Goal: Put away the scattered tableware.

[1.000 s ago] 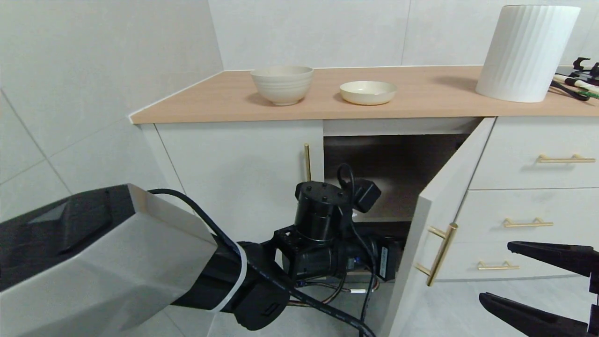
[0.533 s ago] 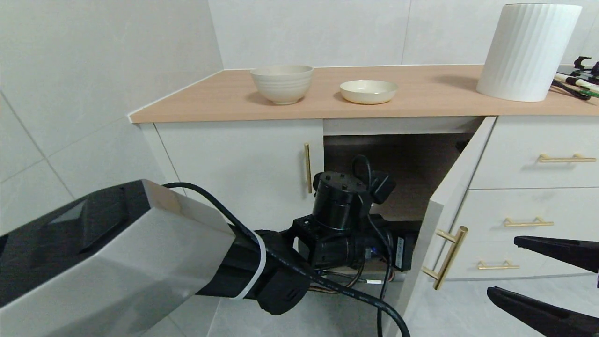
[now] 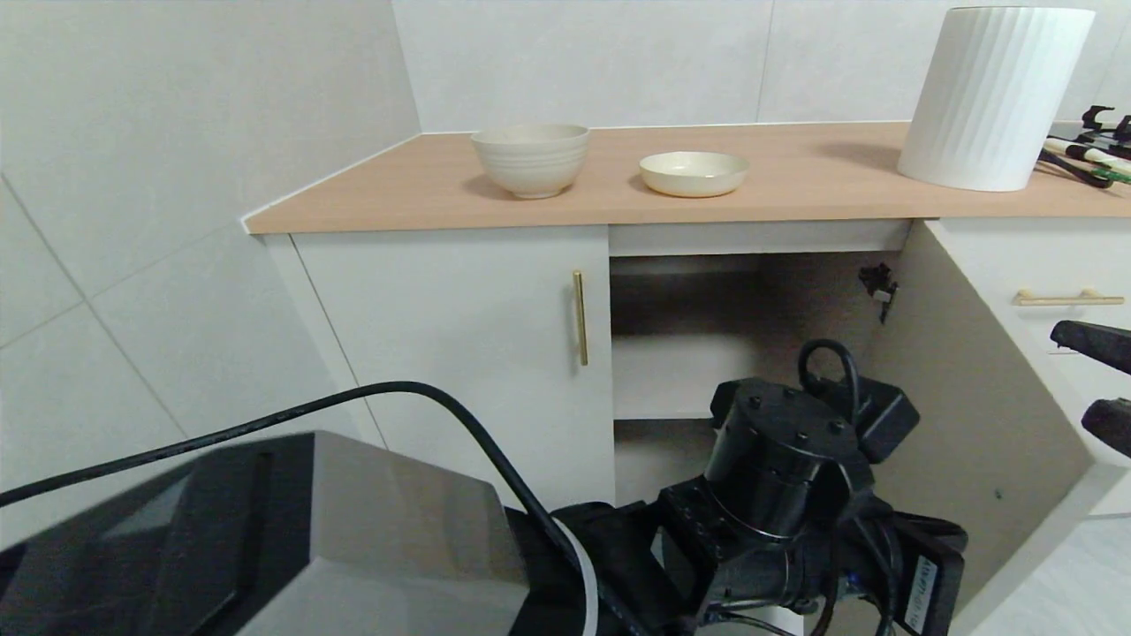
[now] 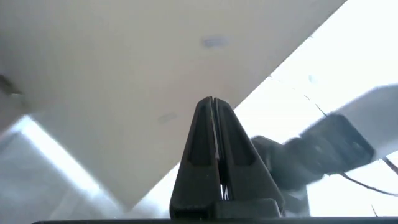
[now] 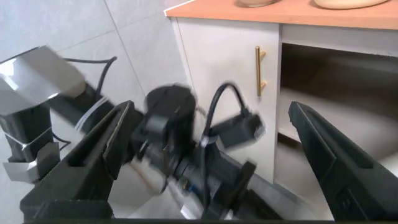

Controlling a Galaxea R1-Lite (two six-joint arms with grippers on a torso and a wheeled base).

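Pulling your left pincer, shut tight on nothing, clear of the white cupboard door, bring your wide-open empty right pincer to the ribbed cream bowl.

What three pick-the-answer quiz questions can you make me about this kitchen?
1. Where is the ribbed bowl?
A. on the countertop
B. on the floor
C. in a drawer

2. What colour is the closed door's handle?
A. red
B. gold
C. black

3. How is the right cupboard door?
A. shut
B. missing
C. open

Answers: A, it sits on the wooden top; B, the bar shines gold; C, it is swung wide, showing the shelf.
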